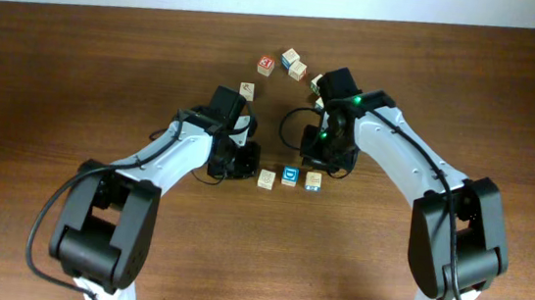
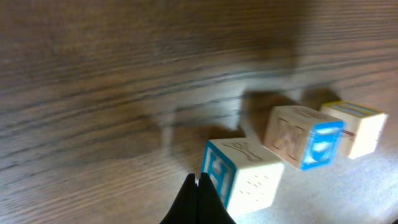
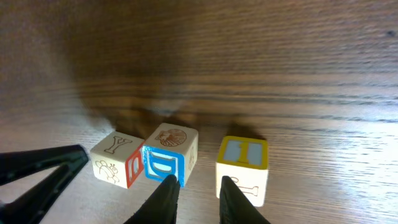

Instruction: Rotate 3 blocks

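Nudging one corner at a time should turn the three blocks (image 1: pixel 290 177), which sit in a row on the surface (image 1: pixel 78 73) between the arms. The left tool (image 2: pixel 198 196), pinched shut and empty, sits just beside the end block. The right tool (image 3: pixel 198 199) hovers narrowly parted, holding nothing.

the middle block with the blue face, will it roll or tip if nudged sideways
Probably neither: the middle block is a cube resting flat on the table, so it should slide or twist. It looks like rigid wood, likely light. The neighbouring Y block sits close, so a push may shift both.
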You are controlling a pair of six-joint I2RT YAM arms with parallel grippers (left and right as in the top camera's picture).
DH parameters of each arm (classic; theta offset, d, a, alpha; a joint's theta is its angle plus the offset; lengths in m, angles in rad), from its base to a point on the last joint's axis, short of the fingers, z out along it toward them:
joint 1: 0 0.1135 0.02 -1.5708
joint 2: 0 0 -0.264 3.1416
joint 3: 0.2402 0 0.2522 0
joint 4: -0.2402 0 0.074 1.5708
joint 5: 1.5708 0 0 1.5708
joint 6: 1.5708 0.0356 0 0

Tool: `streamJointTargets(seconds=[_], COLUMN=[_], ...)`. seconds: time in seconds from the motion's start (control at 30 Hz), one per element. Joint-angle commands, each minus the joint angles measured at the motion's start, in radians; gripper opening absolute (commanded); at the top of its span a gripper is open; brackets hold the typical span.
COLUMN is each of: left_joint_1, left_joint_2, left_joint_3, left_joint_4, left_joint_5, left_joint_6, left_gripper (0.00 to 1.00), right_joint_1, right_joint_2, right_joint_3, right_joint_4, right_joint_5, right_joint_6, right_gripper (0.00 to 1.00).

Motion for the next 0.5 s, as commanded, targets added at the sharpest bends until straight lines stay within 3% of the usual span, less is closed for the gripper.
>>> streamJointTargets(seconds=[0.0, 0.17, 0.47], left_joint_1=[0.005, 0.005, 0.005], left_joint_2=[0.037, 0.037, 0.037], left_joint_3=[-0.009, -0.009, -0.009], left_joint_4=[0.008, 0.008, 0.012], left_joint_5=[0.023, 0.063, 0.068], left_joint_6=[-0.036, -0.036, -0.063], left_gripper=[0.00, 0.00, 0.00], right_joint_1=[0.057, 0.110, 0.116], right_joint_2=[0.008, 0.026, 0.027], right_joint_3=[-0.013, -0.013, -0.038], right_joint_4=[0.031, 0.042, 0.065], right_joint_5=[0.010, 0.085, 0.133], right_joint_6=[0.062, 0.167, 0.232], right_gripper=[0.19, 0.09, 0.07])
